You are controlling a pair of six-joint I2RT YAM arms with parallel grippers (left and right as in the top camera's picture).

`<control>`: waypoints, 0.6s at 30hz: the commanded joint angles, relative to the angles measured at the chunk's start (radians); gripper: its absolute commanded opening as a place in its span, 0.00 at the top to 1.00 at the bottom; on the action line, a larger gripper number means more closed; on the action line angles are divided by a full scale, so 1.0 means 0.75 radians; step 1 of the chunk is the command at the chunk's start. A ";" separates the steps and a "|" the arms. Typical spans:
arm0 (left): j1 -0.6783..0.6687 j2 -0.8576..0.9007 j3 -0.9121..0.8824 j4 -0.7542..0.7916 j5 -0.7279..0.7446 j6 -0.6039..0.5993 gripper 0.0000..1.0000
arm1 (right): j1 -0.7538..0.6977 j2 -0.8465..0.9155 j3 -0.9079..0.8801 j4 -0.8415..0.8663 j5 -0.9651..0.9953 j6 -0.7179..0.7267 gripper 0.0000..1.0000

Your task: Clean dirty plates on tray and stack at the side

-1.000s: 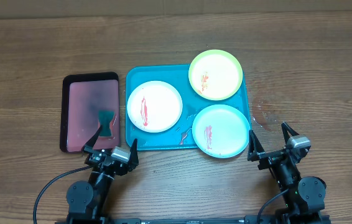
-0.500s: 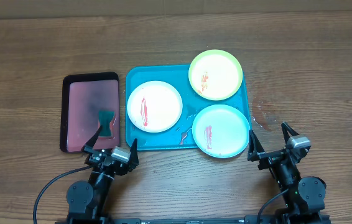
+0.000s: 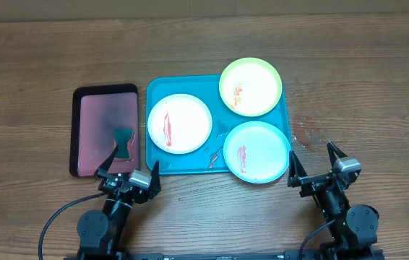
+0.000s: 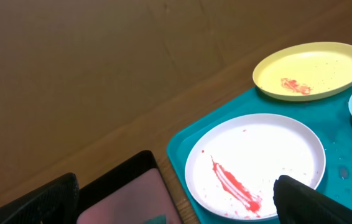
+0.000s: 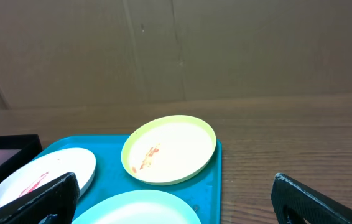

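Smeared plates [image 3: 179,123] on tray [image 3: 181,163], one perhaps overhanging

No readable txt, labels or nos. anywhere in any view.

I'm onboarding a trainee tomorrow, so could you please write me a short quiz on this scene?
1. True or false: the plates are already stacked.
2. Which plate lies nearest the black-rimmed tray? A white, B yellow-green, C mint.
3. Fill in: the fingers of the left gripper and right gripper are ___.
Key: 1 false, all three lie side by side on the turquoise tray; 2 A, the white plate; 3 open.
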 commanded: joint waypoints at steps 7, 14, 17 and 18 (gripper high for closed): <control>0.008 -0.013 0.089 -0.031 0.052 -0.263 0.00 | -0.006 -0.008 0.020 -0.019 0.002 -0.012 0.00; 0.008 0.114 0.452 -0.270 0.018 -0.286 0.00 | -0.006 0.035 0.157 -0.134 -0.005 -0.009 0.00; 0.007 0.271 0.664 -0.369 0.030 -0.347 0.01 | -0.006 0.095 0.255 -0.142 -0.005 -0.009 0.00; 0.007 0.336 0.738 -0.409 0.050 -0.360 0.00 | -0.006 0.115 0.287 -0.142 -0.005 -0.009 0.00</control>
